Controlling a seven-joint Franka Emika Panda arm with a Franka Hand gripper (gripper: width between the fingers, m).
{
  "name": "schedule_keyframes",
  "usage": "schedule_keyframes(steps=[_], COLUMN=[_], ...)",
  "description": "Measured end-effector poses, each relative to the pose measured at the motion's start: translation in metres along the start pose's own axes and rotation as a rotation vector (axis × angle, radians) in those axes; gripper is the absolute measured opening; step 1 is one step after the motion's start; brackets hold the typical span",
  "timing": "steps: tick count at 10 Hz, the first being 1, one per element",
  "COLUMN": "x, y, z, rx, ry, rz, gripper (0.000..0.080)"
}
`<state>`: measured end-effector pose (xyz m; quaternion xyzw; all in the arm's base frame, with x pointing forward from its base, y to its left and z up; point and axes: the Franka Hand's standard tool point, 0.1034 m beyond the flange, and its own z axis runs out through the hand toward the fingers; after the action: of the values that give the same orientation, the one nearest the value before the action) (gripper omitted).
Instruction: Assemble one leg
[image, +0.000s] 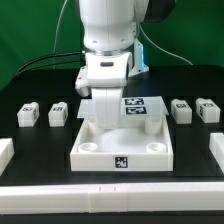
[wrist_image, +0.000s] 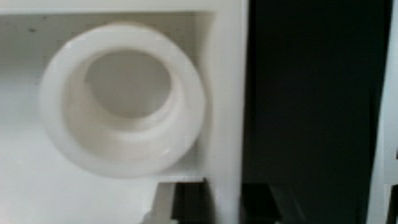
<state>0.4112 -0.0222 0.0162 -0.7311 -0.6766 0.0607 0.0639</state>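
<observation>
Four small white legs with marker tags lie on the black table, two on the exterior view's left (image: 29, 114) (image: 58, 113) and two on its right (image: 181, 109) (image: 207, 109). None is held. My gripper (image: 100, 118) is down at the far left side of the large white panel (image: 122, 150). In the wrist view a round corner socket (wrist_image: 125, 100) of the panel takes up much of the picture's left half. My gripper (wrist_image: 231, 205) has its two dark fingers (wrist_image: 196, 205) on either side of the panel's thin side wall (wrist_image: 228, 120), which fills the narrow gap between them.
The marker board (image: 143, 105) lies behind the panel. White blocks sit at the left edge (image: 5, 152) and the right edge (image: 217, 150) of the table. A green backdrop stands behind.
</observation>
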Motion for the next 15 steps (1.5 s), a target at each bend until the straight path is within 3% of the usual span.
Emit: schedule_keyframes(steps=[8, 15], x=[0.052, 0.069], y=[0.038, 0.06], z=[-0.007, -0.013], rx=[-0.044, -0.072], ry=[0.012, 0.026], rz=[-0.007, -0.059], gripper=[0.0064, 0.0064])
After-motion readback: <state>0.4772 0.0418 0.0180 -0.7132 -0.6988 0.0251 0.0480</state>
